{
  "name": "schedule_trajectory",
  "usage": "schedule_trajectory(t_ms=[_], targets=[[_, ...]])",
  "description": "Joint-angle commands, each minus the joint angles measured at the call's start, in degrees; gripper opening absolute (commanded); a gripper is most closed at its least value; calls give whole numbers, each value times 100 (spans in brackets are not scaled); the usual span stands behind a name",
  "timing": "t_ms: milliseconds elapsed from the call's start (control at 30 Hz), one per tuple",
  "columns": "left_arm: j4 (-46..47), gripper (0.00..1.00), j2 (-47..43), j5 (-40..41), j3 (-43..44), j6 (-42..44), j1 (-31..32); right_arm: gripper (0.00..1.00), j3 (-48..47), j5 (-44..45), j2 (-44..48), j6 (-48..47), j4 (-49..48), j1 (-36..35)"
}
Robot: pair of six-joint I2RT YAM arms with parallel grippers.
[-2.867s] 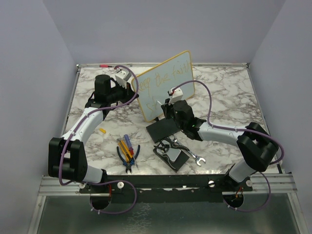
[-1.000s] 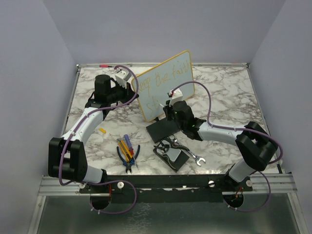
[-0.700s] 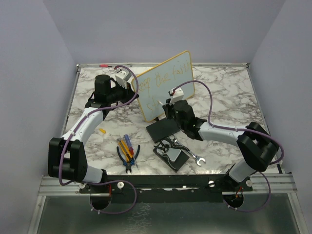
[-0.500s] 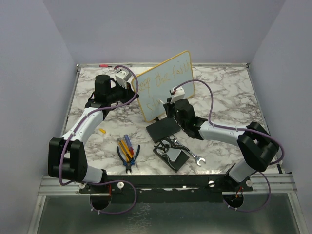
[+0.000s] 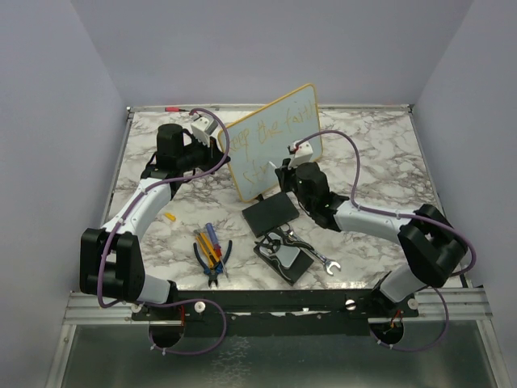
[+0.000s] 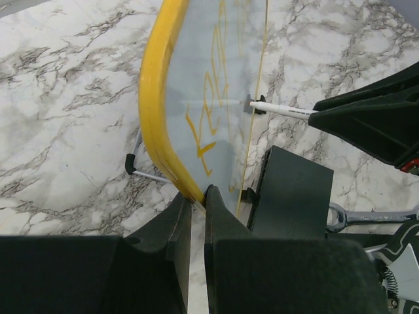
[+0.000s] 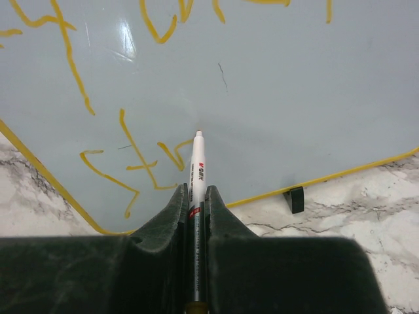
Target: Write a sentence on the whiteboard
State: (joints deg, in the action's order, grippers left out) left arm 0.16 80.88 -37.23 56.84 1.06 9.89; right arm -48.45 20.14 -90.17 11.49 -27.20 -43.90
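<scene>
Right wrist view: gripped marker [image 7: 196,163] in right gripper [image 7: 194,193], pointed straight ahead, tip at whiteboard [image 7: 294,85] just right of sentence [image 7: 145,165]; pinched its edge with left gripper [image 6: 198,196]

From above I see the whiteboard [image 5: 279,148] standing tilted on the marble table [image 5: 380,153], with the sentence [image 5: 279,123] in yellow on it. My left gripper [image 5: 220,147] is at its left edge, and my right gripper [image 5: 279,171] is before its lower part, just behind a black pad [image 5: 271,214]
</scene>
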Motion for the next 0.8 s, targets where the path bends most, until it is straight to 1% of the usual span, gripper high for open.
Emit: schedule_trajectory(t_ms=[0, 133, 467, 767], targets=[[-726, 0, 104, -129, -173, 228, 137, 1, 209, 64, 436, -33, -300, 46], [-727, 0, 109, -135, -180, 225, 143, 1, 149, 242, 371, -85, -173, 47], [-723, 0, 85, -126, -200, 232, 137, 1, -43, 291, 56, -79, -158, 88], [-727, 0, 89, -126, -191, 228, 137, 1, -109, 94, -87, -159, -258, 116]])
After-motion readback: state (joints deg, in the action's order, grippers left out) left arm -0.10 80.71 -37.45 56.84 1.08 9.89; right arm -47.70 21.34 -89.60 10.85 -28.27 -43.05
